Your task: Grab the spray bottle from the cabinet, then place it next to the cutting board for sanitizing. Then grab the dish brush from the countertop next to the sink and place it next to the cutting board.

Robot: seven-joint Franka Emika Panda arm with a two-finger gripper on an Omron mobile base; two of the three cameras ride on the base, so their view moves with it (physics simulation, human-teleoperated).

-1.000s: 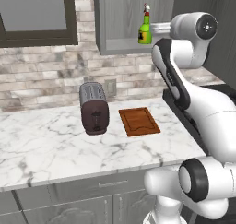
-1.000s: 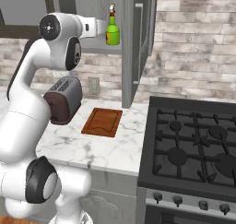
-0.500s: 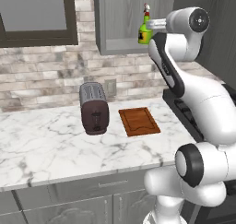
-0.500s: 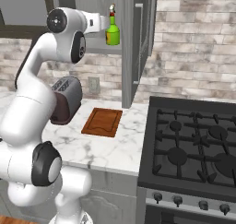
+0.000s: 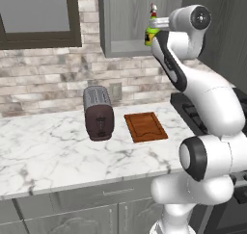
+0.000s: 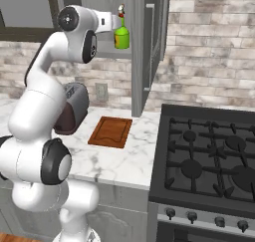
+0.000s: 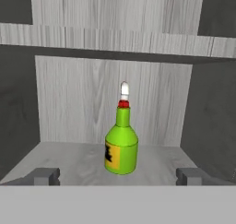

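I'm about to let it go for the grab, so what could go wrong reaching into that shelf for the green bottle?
1. The spray bottle is tall and narrow-necked, standing upright alone on the shelf; a nudge from one open jaw could tip it or push it back.
2. The cabinet niche is tight: walls on both sides and a low shelf edge above could catch the hand.
3. If it falls, it may land by the toaster and cutting board.
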